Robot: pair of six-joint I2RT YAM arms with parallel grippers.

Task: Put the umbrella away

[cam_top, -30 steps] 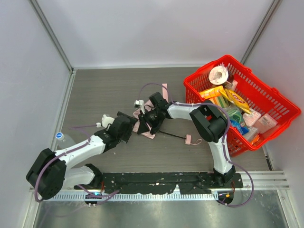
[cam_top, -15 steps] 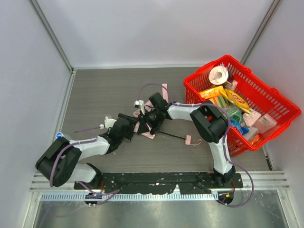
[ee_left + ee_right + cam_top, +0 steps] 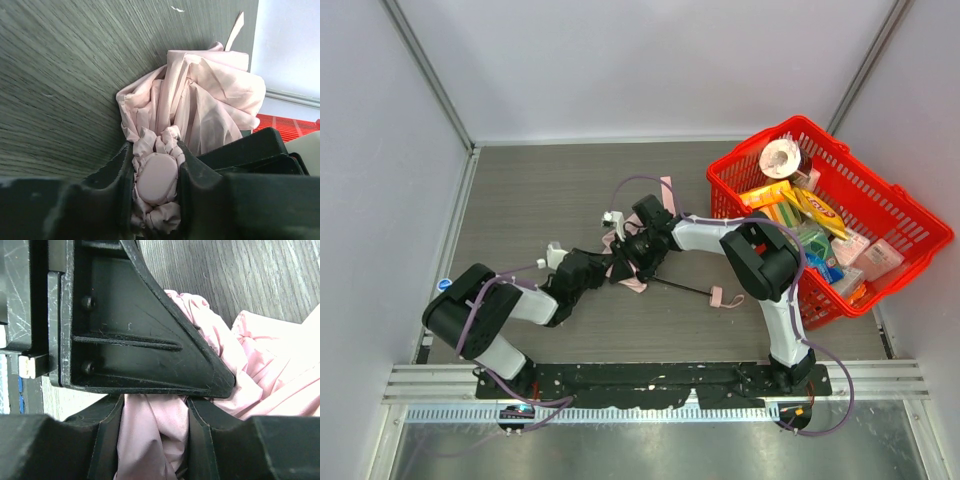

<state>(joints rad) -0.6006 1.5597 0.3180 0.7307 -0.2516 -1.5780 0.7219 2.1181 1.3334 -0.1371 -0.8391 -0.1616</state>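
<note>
The umbrella sits clamped within the left hand and right hand.

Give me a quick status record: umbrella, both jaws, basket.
umbrella: pale pink, fabric bunched, lying on the table between the two arms
shaft: thin, black, runs from the fabric to the right, ending at the small pink handle
left jaws: shut on the round pink cap at the fabric's gathered end
right jaws: shut on a fold of the fabric
basket: red, at the table's right side, holding packaged goods, apart from the umbrella
put away: not yet
</note>
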